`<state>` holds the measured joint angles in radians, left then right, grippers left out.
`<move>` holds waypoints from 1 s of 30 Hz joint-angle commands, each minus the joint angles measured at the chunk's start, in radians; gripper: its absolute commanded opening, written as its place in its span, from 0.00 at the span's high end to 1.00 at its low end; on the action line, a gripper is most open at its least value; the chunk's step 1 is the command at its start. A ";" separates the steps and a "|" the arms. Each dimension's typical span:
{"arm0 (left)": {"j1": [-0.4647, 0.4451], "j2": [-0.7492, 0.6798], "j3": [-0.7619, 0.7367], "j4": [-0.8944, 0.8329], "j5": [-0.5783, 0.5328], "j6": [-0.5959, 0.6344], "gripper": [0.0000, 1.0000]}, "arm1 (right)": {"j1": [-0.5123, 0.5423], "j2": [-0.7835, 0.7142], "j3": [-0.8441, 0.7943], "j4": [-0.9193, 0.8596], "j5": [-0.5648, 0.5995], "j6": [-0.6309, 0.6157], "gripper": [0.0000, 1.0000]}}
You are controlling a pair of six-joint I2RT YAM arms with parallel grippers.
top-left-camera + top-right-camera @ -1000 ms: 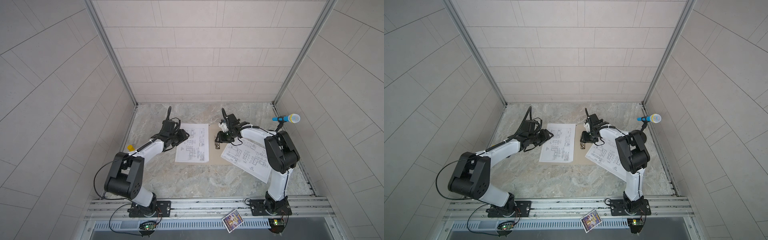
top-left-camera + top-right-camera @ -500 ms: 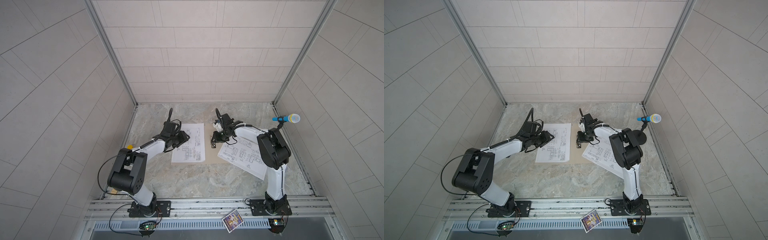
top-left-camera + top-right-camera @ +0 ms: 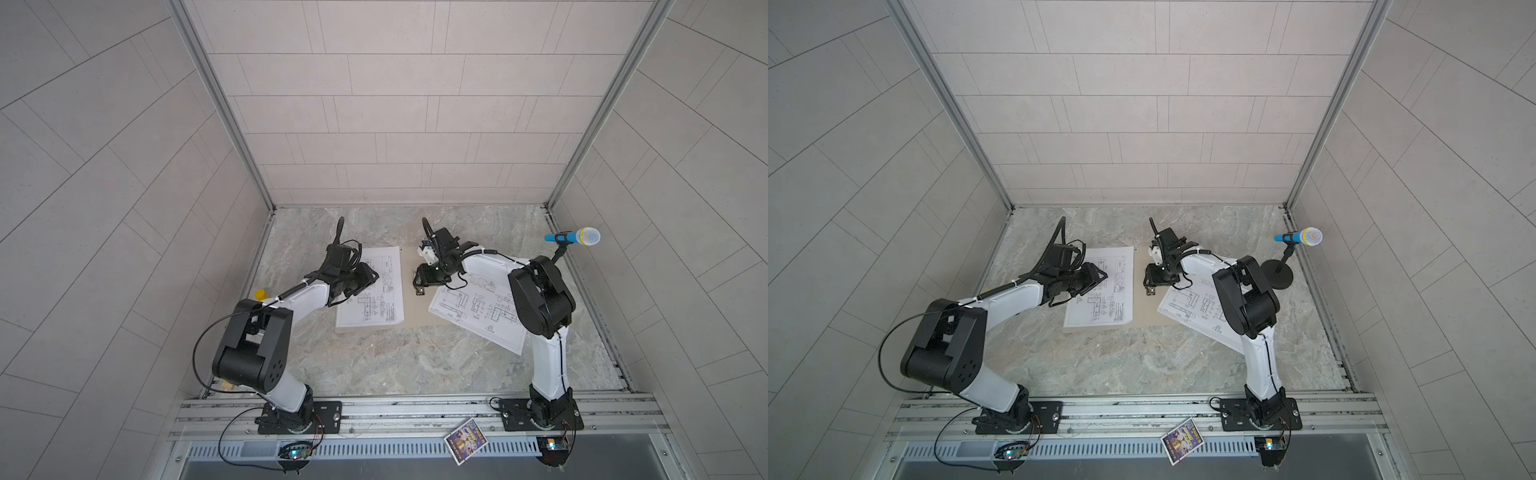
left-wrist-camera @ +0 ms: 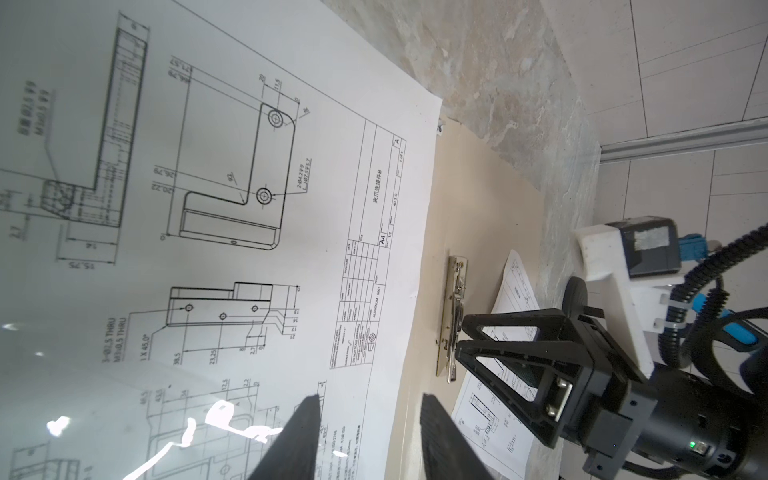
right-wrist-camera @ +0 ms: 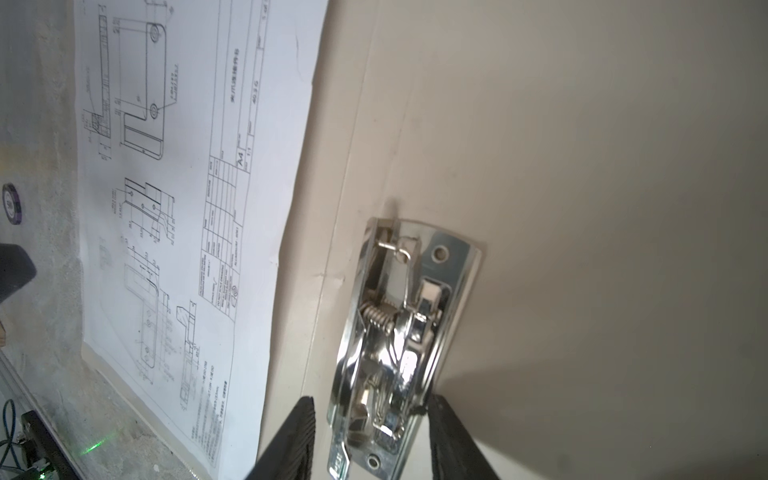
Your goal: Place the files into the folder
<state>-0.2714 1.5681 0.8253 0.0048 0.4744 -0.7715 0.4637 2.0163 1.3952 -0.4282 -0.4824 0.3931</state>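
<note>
Watching the clip (image 5: 399, 340) run near-to-far on the folder (image 5: 582, 166); my right end effector (image 5: 372, 399) apart astride it, left end effector (image 4: 370, 397) apart above the files (image 4: 208, 208).

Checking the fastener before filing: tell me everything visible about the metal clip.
The clip is a long, narrow plate of shiny silvery metal, fixed flat to the tan inner face of the open folder beside the spine crease, with a round hole at each end. On it sit a coil spring, wire arms and a lever. It clamps nothing. The right pincer straddles one end, jaws apart on either side; whether they touch it is unclear.
</note>
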 commanded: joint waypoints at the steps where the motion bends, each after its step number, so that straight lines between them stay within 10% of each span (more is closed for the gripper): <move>1: -0.032 0.008 0.031 0.022 0.017 -0.006 0.63 | -0.002 -0.105 -0.053 0.024 0.002 0.010 0.54; 15: -0.148 0.273 0.233 0.082 0.108 -0.046 0.79 | -0.008 -0.148 -0.246 0.233 -0.091 0.189 0.73; 30: -0.174 0.449 0.389 0.063 0.099 -0.072 0.79 | -0.008 -0.109 -0.268 0.284 -0.100 0.222 0.71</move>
<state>-0.4374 1.9942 1.1858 0.0734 0.5800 -0.8387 0.4572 1.8912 1.1324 -0.1570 -0.5797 0.6033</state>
